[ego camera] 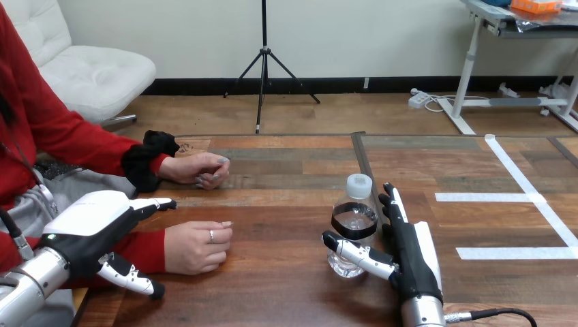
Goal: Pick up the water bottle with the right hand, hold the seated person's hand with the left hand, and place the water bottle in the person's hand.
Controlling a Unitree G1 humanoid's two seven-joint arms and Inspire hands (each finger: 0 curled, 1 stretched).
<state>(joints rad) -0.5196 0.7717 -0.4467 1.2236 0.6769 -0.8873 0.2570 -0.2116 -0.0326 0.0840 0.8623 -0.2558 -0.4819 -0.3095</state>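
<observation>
The water bottle is clear plastic with a white cap and a black band round its upper body. It stands upright on the worktop, right of the middle and near the front edge. The right hand lies just beside its right flank, fingers straight and together, pointing away. Its thumb reaches across the front of the bottle's base, and whether it touches cannot be told.

The left hand is at the worktop's left edge, fingers straight and the thumb dropped below. It is just left of the person's nearer hand, a loose fist on the wood. The person's farther hand rests curled behind that.

Bare wood lies open between bottle and fists. White tape marks the right part, towards the far edge.
</observation>
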